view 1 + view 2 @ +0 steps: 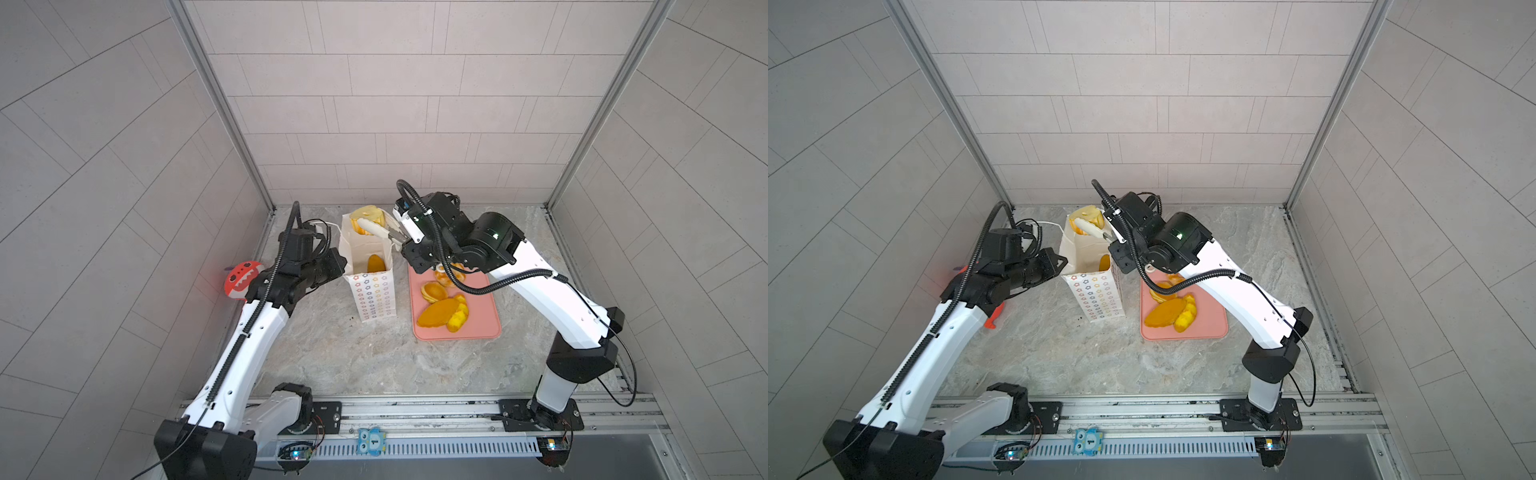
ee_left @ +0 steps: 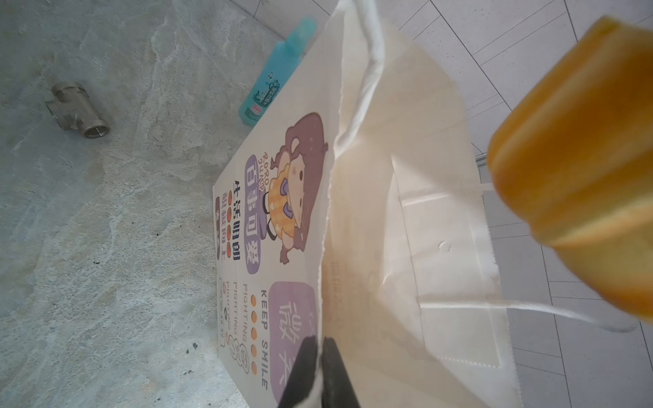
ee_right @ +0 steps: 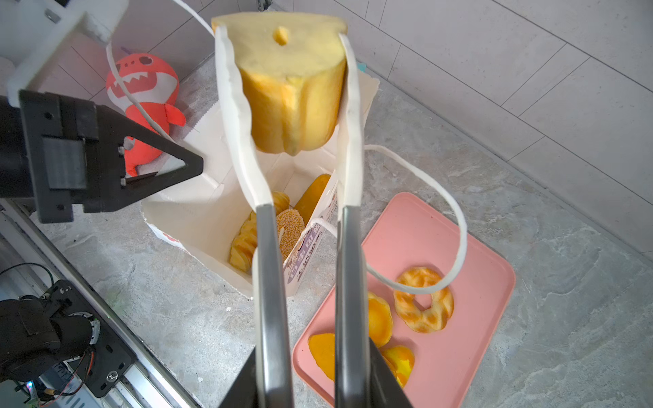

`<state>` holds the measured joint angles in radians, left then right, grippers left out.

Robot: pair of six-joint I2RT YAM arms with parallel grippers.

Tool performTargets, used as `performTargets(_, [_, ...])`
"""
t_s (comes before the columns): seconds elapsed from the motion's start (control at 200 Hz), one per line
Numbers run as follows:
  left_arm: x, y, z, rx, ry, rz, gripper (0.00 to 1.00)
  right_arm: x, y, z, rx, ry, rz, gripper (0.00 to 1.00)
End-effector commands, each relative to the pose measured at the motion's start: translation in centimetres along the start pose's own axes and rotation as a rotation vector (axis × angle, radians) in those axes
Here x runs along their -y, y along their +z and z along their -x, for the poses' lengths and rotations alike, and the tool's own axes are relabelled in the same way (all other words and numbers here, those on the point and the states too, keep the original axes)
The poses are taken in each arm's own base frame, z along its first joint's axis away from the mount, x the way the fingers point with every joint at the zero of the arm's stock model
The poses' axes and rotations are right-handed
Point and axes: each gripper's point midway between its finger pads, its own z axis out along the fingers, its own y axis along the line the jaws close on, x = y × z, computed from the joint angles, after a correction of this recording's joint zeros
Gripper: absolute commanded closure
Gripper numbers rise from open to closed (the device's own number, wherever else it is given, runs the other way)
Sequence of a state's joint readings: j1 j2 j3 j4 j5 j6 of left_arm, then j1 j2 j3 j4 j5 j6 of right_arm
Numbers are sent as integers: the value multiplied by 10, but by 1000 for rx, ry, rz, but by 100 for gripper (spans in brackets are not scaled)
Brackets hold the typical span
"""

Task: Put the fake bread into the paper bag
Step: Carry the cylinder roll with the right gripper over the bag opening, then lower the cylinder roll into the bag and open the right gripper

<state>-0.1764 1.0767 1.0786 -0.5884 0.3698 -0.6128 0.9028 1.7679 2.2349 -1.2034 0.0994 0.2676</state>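
My right fingers are clamped on the ridged loaf — one white pad on each flank, spread no wider than the loaf itself. The loaf hangs above the open mouth of the paper bag. My left fingers are pinched tight on the bag's rim, with the paper caught between them.

The right wrist view looks down into the bag, where a seeded bun and a long loaf lie at the bottom. It also shows a twisted ring on the pink tray, just beside the bag on the bench.

Only the left wrist view shows the bag's cartoon-girl face, along with a metal pipe fitting and a teal tube on the bench. In both top views the bag stands upright between my arms.
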Motion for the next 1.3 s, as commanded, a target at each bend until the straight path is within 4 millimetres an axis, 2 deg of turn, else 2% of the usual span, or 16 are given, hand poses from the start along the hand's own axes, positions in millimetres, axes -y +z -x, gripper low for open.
performTargets(0.0, [3, -4, 2, 13, 4, -10, 90, 2, -5, 9, 34, -7, -18, 63])
performTargets(0.3, [5, -4, 4, 16, 9, -14, 90, 8, 11, -1, -21, -32, -72, 63])
performTargets(0.475, [4, -3, 3, 13, 7, -12, 90, 9, 14, -2, -24, -35, -84, 62])
performTargets(1.296, [2, -4, 2, 15, 8, -9, 90, 12, 4, 4, 10, -23, -88, 49])
